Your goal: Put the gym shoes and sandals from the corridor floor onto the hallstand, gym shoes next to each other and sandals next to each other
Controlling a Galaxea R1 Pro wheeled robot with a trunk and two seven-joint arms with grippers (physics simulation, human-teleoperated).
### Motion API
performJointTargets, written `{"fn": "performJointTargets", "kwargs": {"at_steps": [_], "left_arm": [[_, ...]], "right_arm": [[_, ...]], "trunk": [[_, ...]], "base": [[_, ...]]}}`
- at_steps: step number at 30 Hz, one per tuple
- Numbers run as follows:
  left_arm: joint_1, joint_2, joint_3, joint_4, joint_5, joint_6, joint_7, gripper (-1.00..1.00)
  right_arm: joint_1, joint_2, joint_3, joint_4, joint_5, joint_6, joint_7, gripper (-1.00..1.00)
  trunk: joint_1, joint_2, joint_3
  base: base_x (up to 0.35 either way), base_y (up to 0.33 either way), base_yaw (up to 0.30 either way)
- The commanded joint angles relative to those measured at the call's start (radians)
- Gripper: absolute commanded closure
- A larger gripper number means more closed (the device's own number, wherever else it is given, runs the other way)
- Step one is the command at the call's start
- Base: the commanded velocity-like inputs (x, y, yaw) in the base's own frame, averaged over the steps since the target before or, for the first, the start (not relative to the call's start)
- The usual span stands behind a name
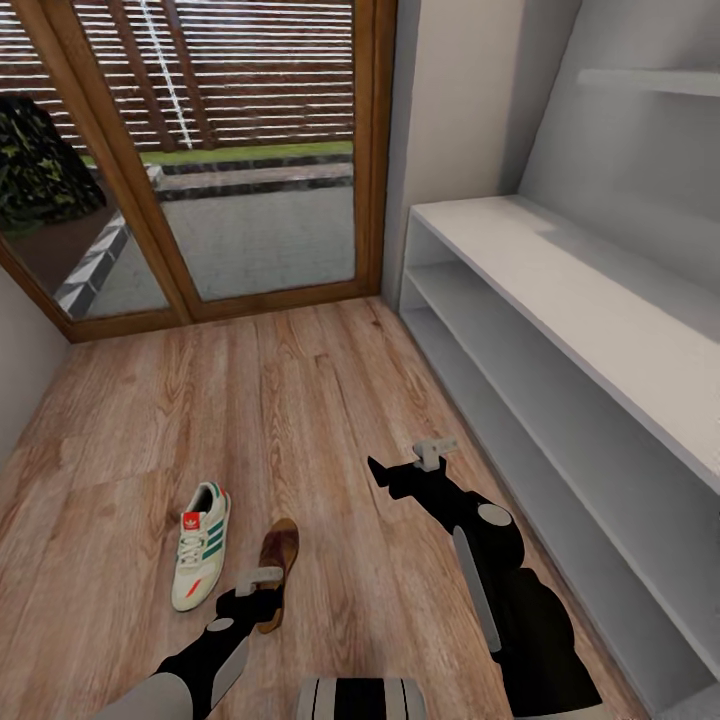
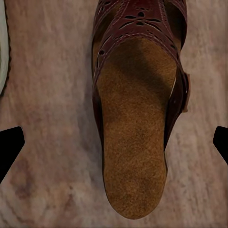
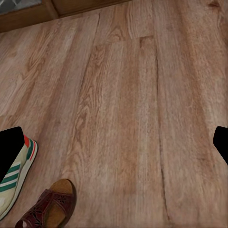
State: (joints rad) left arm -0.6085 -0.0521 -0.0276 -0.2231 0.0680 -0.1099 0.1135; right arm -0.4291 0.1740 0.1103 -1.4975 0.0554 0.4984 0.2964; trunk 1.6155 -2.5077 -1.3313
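Lower left of the head view: one gym shoe (image 1: 201, 546) and one sandal (image 1: 277, 570) side by side on the corridor floor (image 1: 300, 400), long axes roughly parallel, running up-frame. Left gripper (image 1: 252, 598) right over the sandal's near end, fingers spread wide. Right gripper (image 1: 400, 470) over bare planks, also spread. Grey hallstand (image 1: 560, 300) along the right wall, glass doors (image 1: 220, 150) at the far end.

The corridor floor (image 1: 300, 400) is matt wood-grain plank. The sandal (image 2: 135, 118) on it shows stitched, perforated reddish-brown leather and a rough, suede-like tan insole. Beside the sandal, the gym shoe (image 1: 201, 545) looks smooth white leather.
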Motion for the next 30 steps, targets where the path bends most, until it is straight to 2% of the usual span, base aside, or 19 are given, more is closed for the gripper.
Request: {"fn": "performJointTargets", "kwargs": {"at_steps": [1, 9, 14, 24, 30], "left_arm": [[0.0, 0.0, -0.003, 0.001, 0.007, -0.004, 0.003, -1.0], [0.0, 0.0, -0.003, 0.001, 0.007, -0.004, 0.003, -1.0], [0.0, 0.0, -0.004, 0.001, 0.007, -0.005, 0.003, -1.0], [0.0, 0.0, -0.004, 0.001, 0.006, -0.005, 0.003, -1.0], [0.0, 0.001, -0.007, 0.001, 0.006, -0.005, 0.003, -1.0]], "right_arm": [[0.0, 0.0, -0.001, -0.001, 0.006, 0.005, 0.006, -1.0], [0.0, 0.0, 0.0, -0.001, 0.006, 0.005, 0.006, -1.0], [0.0, 0.0, -0.001, -0.001, 0.006, 0.005, 0.006, -1.0], [0.0, 0.0, 0.001, -0.001, 0.006, 0.005, 0.006, -1.0], [0.0, 0.0, 0.003, -0.001, 0.005, 0.005, 0.006, -1.0]], "trunk": [[0.0, 0.0, -0.001], [0.0, 0.0, -0.001], [0.0, 0.0, -0.001], [0.004, -0.003, -0.04], [0.004, -0.003, -0.046]], "base": [[0.0, 0.0, -0.026], [0.0, 0.0, -0.015], [0.0, 0.0, -0.152], [0.0, 0.0, -0.041], [0.0, 0.0, -0.002]]}}
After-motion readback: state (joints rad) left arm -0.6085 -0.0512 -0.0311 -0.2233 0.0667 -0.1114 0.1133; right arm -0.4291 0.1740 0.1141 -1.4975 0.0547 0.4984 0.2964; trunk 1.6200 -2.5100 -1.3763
